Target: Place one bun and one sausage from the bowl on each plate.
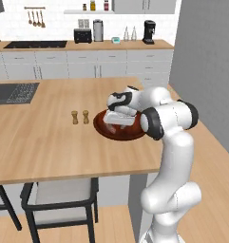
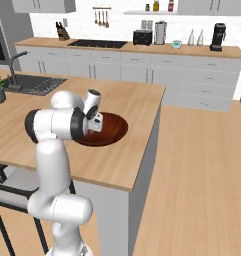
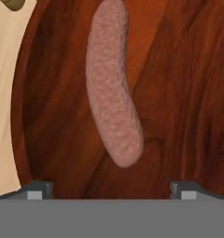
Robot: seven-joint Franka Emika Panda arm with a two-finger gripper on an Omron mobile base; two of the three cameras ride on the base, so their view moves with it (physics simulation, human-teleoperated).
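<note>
The wide dark reddish-brown bowl [image 1: 135,134] sits on the wooden island near its right end, also visible in the right base view [image 2: 117,127]. My gripper [image 1: 115,126] hangs low over the bowl, pointing down into it. In the hand view a pinkish sausage [image 3: 111,88] lies on the bowl's floor [image 3: 187,93], just ahead of my gripper [image 3: 112,188]. Its fingertips [image 3: 39,188] stand wide apart, open, with nothing between them. No bun or plate is in view.
Two small wooden shakers [image 1: 74,117] stand on the island [image 1: 40,142] just left of the bowl; one peeks into the hand view's corner [image 3: 13,3]. A sink [image 1: 16,92] lies at the far left. A stool [image 1: 59,199] stands under the front edge.
</note>
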